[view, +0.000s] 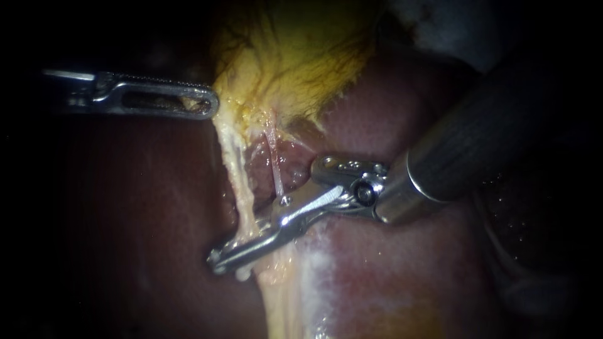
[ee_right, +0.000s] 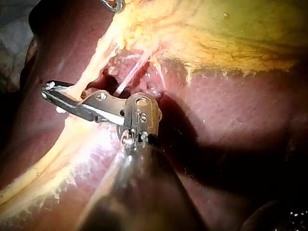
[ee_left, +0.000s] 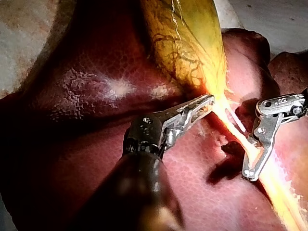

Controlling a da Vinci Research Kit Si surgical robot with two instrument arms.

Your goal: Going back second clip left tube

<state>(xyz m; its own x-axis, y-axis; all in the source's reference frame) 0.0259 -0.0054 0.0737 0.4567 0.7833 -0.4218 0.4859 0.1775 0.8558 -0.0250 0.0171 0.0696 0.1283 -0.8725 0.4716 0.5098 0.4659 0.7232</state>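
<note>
At the left, my left instrument, a slim steel shaft ending in 2 slotted, ridged jaws, has them pinched on the lower edge of the yellow, vein-netted gallbladder. Around it lies the dark red, glossy, finely mottled liver. From that edge the pale cream, ribbon-like left tube runs down, soft and stringy. A thinner, whitish, thread-like right tube lies just beside it. My right instrument, a dark ribbed shaft with a bright metal wrist and 2 long narrow jaws, crosses the left tube low down, with the jaws pressed on it from both sides. The white end of a clip already on the tube shows just below the jaws. Whether the jaws hold a second clip can't be made out, and the white specks at their tips are too small to tell.

Backing off well would, I judge, call for parting these jaws fully. The instrument should then slide out along their own line toward the right, so that the slippery tube is not dragged and the thin tube near the wrist is not snagged.
</note>
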